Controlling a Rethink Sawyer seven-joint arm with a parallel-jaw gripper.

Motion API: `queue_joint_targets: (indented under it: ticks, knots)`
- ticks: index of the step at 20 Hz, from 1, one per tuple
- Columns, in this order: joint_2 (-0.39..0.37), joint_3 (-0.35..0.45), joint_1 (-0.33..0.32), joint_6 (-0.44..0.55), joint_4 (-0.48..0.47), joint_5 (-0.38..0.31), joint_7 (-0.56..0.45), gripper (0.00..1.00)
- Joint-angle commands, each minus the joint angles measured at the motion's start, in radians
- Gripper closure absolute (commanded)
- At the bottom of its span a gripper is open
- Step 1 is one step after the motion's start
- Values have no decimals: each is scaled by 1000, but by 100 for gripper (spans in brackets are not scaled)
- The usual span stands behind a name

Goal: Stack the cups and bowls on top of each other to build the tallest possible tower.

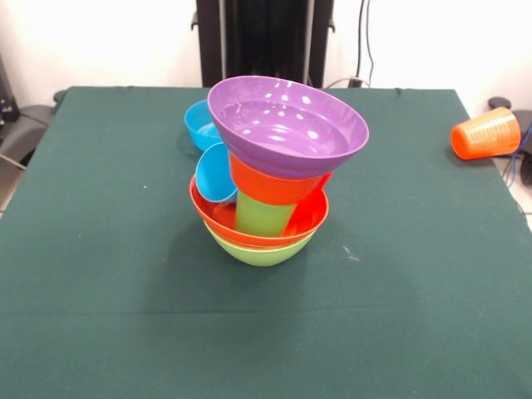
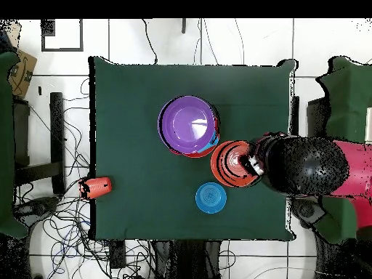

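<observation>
Purple bowl [image 1: 288, 125] atop the tower [image 1: 264, 212] — no readable writing — fingers unseen.

A robotics lab, by every sign: green cloth-covered table [image 1: 432, 274] set on a pale tiled floor [image 2: 131, 43], black pedestal column [image 1: 264, 40] rising against a bare white wall [image 1: 100, 41]. Loose cables [image 2: 69, 225] sprawled across the tiles on several sides of the table, more trailing down the wall. Seen from overhead, a robot arm reaching in at the table's edge, with bright plastic bowls and cups, among them a purple bowl [image 1: 287, 115], laid out as test props.
</observation>
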Motion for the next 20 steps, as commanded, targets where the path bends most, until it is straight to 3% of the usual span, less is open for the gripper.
queue_joint_targets:
  ticks: [1,20]
  knots:
    - [6,-21,5,50,-7,20,-11,100]
    - [31,-46,65,55,-34,25,81,100]
